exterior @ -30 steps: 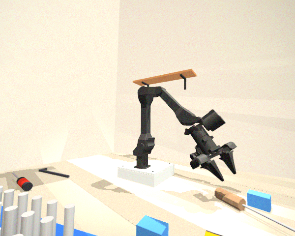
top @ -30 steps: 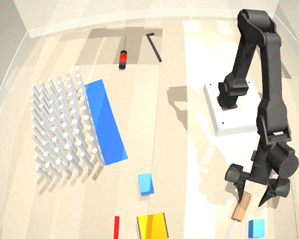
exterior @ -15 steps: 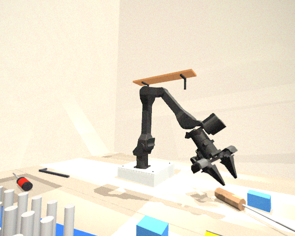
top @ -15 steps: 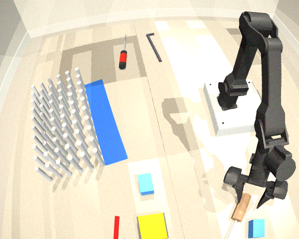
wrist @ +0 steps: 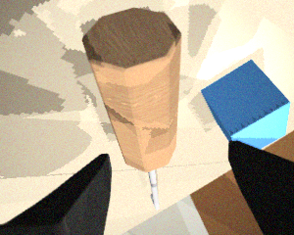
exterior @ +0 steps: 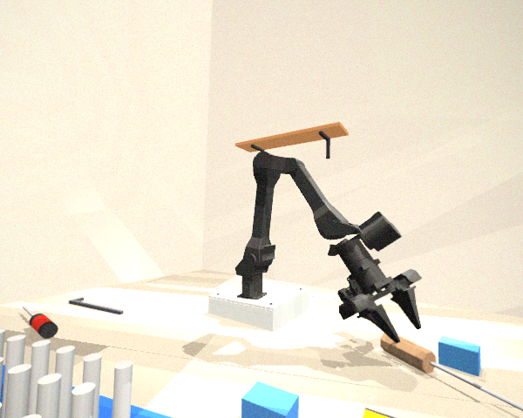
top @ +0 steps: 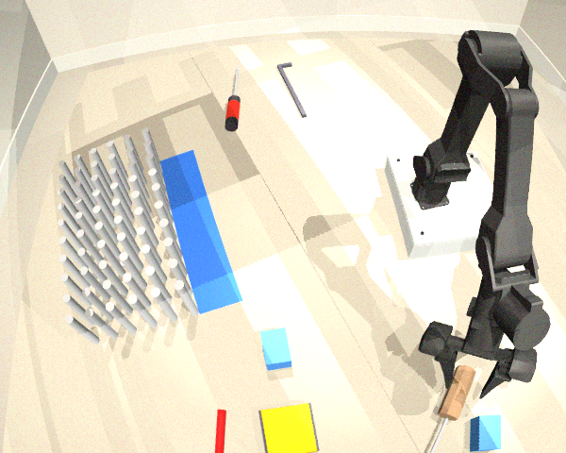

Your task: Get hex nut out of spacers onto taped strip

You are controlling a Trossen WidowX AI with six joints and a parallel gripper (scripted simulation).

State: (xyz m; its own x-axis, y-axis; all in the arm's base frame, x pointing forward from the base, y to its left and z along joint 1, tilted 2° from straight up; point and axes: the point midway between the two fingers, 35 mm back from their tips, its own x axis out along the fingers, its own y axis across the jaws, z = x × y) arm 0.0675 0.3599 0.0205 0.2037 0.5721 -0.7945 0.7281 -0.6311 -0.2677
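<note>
Top view: spacers [top: 120, 243] stand far left, taped strip [top: 199, 231] just right of them; the nut is not visible in any view. Red screwdriver [top: 232, 112] and hex key [top: 291, 90] lie far back, with open floor between the strip and my base. Only the exterior view shows the wall shelf [exterior: 292, 136]. My gripper [top: 464, 385] straddles the wooden handle [top: 457, 393] of the hook tool, fingers part-closed, not yet gripping. Wrist view: handle between my fingertips, blue block [wrist: 247, 103] close right.
</note>
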